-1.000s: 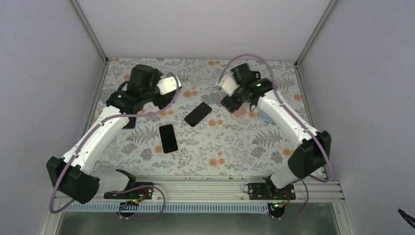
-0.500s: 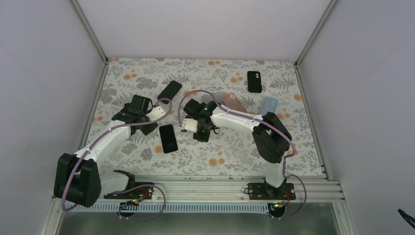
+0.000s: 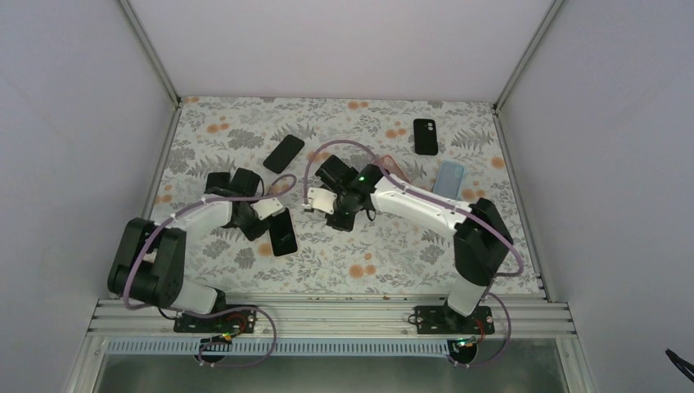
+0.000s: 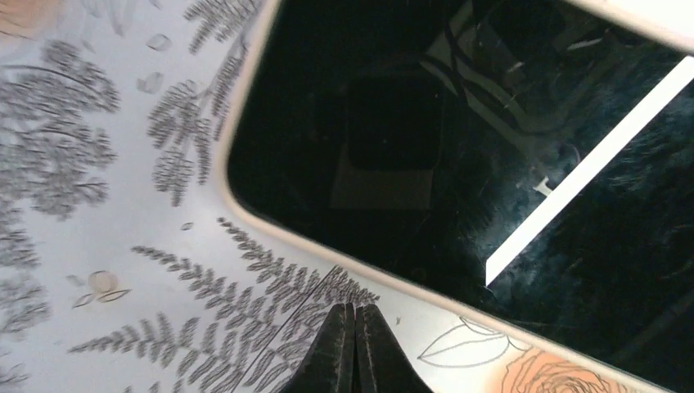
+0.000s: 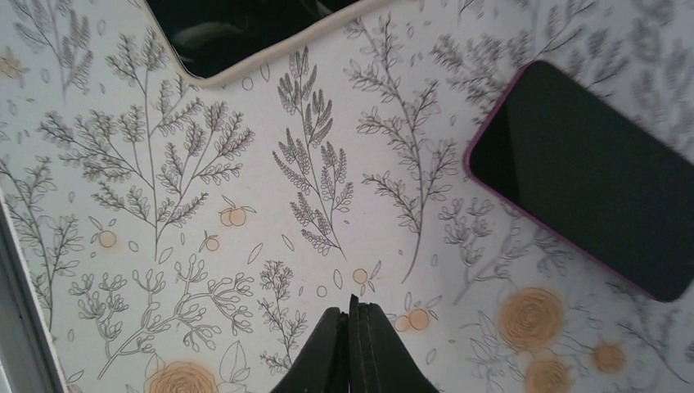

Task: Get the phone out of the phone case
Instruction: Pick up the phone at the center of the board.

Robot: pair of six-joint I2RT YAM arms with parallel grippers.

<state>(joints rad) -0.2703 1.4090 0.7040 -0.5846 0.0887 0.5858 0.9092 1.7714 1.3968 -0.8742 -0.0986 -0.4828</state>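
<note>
Left claw (image 3: 263, 219) has swung in beside the cream-cased phone (image 3: 282, 232) on the bench (image 3: 393, 254) since the earlier top view, right claw (image 3: 334, 218) nearby; left wrist shows it clenched empty just short of the phone's edge; right wrist likewise clenched empty, so extraction not begun.

In the left wrist view the phone (image 4: 458, 147) runs off the top and right edges. From above, the left arm (image 3: 214, 214) hides the far end of the near phone (image 3: 284, 238); the right arm (image 3: 413, 206) covers part of the pink case (image 3: 398, 169).
</note>
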